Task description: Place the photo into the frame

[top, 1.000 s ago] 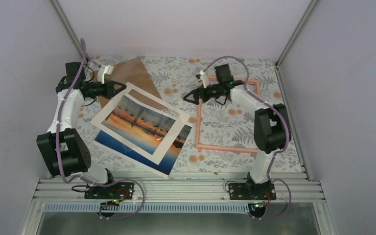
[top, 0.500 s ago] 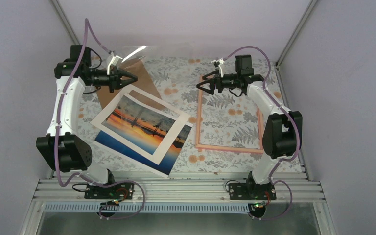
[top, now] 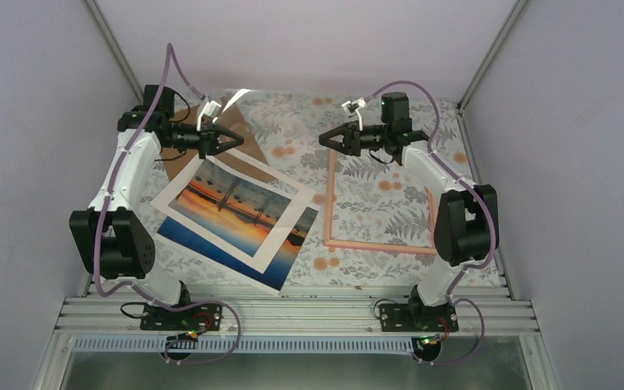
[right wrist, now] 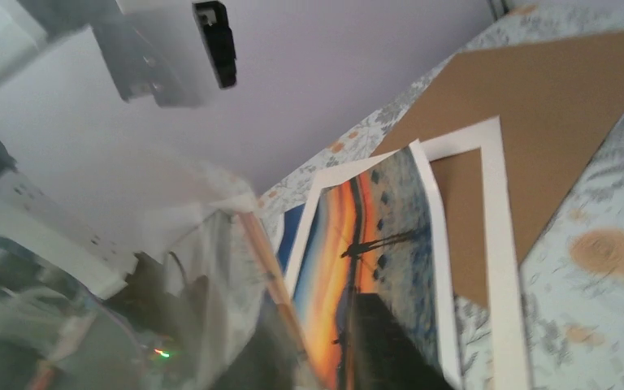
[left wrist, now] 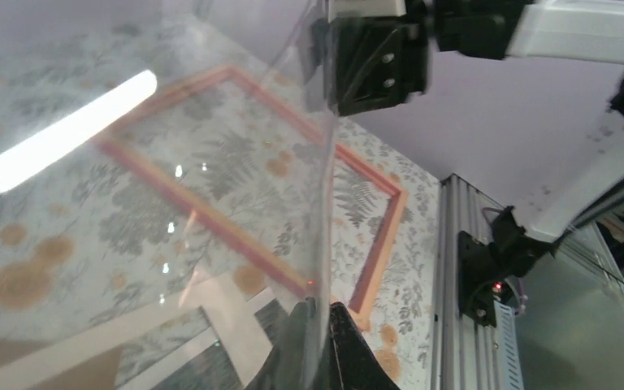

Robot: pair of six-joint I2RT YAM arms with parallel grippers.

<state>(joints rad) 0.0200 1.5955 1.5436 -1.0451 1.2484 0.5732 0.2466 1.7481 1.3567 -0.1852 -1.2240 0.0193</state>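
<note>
The photo, an orange sunset print, lies flat at centre-left under a white mat board; it also shows in the right wrist view. To its right lies the pink frame, lying hollow on the floral table, also visible in the left wrist view. A clear sheet hangs in the air between both arms. My left gripper is shut on its left edge. At its right edge is my right gripper, jaws narrowed around it; contact is blurred.
A brown cardboard sheet lies at the back left, partly under the mat board. Purple walls close the table at the back and sides. The rail with both arm bases runs along the near edge.
My left gripper carried the clear sheet up and to the right. The right gripper rose higher above the table, and its jaws narrowed from wide open.
</note>
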